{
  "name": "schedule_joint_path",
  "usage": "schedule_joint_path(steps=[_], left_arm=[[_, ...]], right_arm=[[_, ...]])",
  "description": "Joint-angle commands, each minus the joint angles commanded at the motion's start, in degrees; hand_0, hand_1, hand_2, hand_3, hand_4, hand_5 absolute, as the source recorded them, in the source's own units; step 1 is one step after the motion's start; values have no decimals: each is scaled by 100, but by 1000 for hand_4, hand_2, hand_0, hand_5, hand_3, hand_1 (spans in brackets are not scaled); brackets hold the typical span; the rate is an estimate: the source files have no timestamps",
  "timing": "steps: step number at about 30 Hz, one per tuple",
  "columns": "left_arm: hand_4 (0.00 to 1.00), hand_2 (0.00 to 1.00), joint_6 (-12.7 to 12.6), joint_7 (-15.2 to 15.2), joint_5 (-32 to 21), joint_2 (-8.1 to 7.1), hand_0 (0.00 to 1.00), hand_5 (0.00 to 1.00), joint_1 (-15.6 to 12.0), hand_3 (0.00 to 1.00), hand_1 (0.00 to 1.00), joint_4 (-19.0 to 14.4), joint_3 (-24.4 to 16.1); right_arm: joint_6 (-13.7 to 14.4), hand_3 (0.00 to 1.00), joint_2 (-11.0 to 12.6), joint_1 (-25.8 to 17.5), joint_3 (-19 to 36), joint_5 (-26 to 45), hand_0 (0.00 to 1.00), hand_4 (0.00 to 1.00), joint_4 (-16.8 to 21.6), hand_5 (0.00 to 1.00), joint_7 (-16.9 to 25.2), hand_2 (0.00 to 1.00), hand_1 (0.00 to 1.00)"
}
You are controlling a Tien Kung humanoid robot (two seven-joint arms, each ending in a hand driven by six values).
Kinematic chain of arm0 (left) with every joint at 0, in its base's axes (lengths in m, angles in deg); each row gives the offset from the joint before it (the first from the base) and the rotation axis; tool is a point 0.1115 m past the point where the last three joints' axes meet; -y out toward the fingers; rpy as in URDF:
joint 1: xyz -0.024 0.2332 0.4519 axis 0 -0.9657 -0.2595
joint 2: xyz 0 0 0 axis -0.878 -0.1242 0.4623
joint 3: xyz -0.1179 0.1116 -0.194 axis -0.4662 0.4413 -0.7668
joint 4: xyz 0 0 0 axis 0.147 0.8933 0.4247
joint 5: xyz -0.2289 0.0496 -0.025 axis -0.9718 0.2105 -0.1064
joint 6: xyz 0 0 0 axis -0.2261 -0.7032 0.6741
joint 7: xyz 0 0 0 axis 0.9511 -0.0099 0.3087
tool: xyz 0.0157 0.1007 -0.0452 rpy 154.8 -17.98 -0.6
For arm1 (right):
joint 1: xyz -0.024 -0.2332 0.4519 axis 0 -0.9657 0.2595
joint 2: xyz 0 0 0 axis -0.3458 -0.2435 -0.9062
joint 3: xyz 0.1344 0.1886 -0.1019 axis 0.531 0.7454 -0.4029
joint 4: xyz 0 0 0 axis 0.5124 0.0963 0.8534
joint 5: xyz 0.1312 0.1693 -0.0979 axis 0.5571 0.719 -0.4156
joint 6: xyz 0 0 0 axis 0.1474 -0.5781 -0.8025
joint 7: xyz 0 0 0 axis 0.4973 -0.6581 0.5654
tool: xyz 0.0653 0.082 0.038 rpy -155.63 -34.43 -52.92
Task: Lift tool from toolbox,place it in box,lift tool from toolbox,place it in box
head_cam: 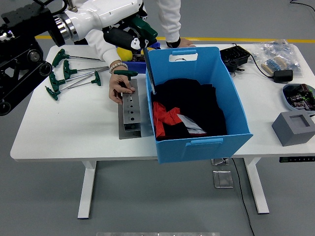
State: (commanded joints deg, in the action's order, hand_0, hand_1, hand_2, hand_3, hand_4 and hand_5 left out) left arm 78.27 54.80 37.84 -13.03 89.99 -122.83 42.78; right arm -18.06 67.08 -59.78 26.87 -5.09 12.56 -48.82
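Nearest to us, below and right of our left hand, the blue box [197,98] sits on the white table [64,128], holding dark cloth with a red patch [166,114] among it. Just left of the box, and below our hand, the metal rack [130,109] stands on a grey plate, its row of holes facing up. A person's hand [119,87] rests on the rack's far end, fingers touching the metal, with a green T-handle [125,73] just above those fingers.

Further left of our hand and lower, several green T-handled wrenches [69,73] lie spread on the table, well apart from the rack.

Our left hand [132,33] hangs above the box's far left corner, its fingers clamped on a tool [147,64] with a green handle. The tool's long shaft hangs down from the hand, slightly tilted, and its tip reaches inside the box, just beside the left wall, over the dark cloth. We cannot tell whether the tip touches anything.

Behind our hand the person in a white top [167,14] leans over the table's far edge, the other hand set on the table behind the box. Far to the right of our hand lie a black device [235,56], a bag [278,54], a small tray [299,96] and a grey block [294,127].
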Motion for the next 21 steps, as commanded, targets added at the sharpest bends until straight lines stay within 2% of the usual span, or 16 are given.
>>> schedule_joint_path(steps=[2, 6, 15, 21], left_arm=[[566, 3, -23, -10, -75, 72, 127, 400, 37, 44, 2, 13, -31], [568, 3, -57, -55, -219, 342, 127, 401, 93, 45, 2, 161, 92], [568, 7, -219, -238, -383, 1173, 129, 397, 367, 46, 2, 1352, 1092], [568, 13, -325, -299, -359, 1602, 136, 396, 372, 51, 2, 1906, 1392]], right_arm=[[-1, 551, -2, -7, -1, -4, 636, 808, 0, 639, -2, 689, 635], [-3, 551, -7, -22, -8, -10, 637, 809, 0, 640, -8, 689, 635], [-4, 551, -10, -18, -98, 41, 637, 808, 0, 639, -6, 689, 637], [-3, 551, 11, 40, -192, 132, 638, 808, 0, 639, 4, 689, 638]])
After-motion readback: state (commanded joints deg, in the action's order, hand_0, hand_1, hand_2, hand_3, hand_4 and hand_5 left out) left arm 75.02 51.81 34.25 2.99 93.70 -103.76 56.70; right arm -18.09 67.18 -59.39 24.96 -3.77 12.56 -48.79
